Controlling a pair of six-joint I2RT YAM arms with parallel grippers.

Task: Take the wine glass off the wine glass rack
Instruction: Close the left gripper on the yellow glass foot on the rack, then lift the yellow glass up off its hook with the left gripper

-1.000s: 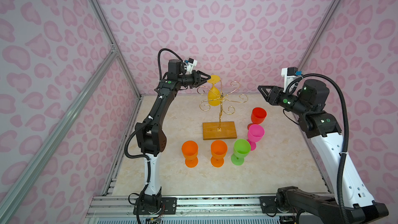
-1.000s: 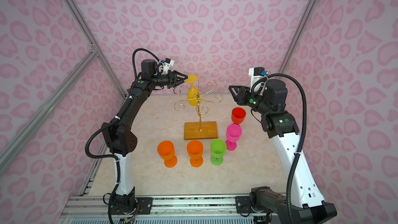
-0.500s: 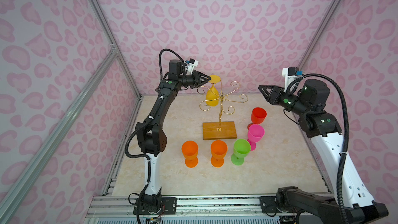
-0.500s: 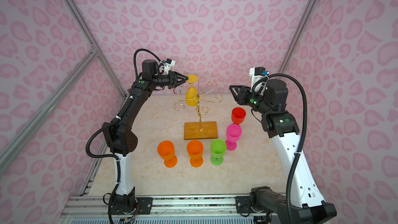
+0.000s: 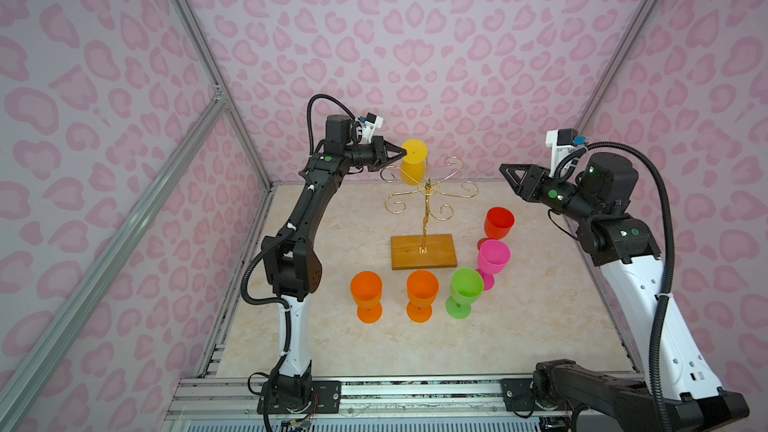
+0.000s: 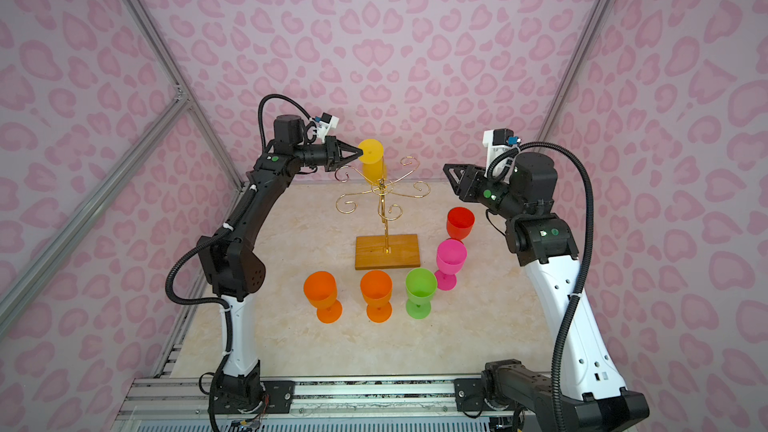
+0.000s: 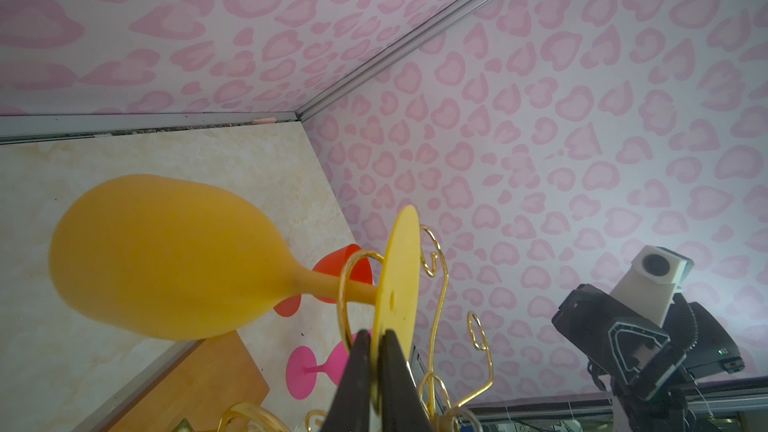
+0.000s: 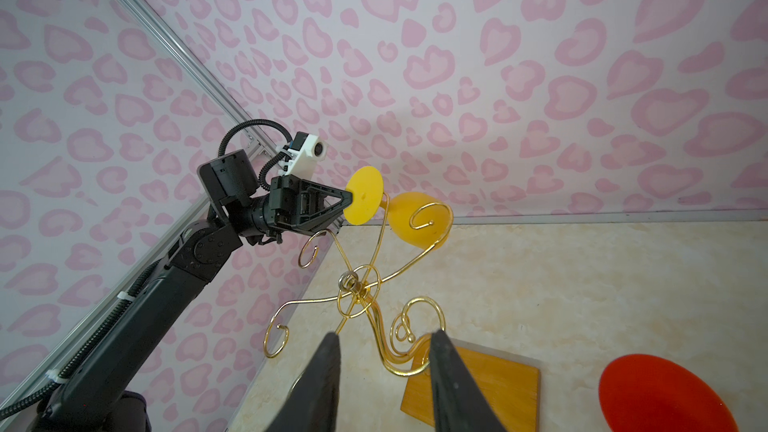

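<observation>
Rack of gold wire point(image 5: 429, 190) held an inverted yellow plastic wine glass point(image 7: 166, 255); left gripper point(image 7: 376, 332) pinched its disc foot, right gripper point(image 8: 385, 333) gaped, empty.

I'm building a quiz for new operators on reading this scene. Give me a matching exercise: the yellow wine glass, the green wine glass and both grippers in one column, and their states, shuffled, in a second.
Column one
1. yellow wine glass
2. left gripper
3. right gripper
4. green wine glass

Column two
A. open, holding nothing
B. stands upright on the table
C. hangs upside down on the wine glass rack
D. shut on the yellow wine glass's foot

Pairs: 1-C, 2-D, 3-A, 4-B
</observation>
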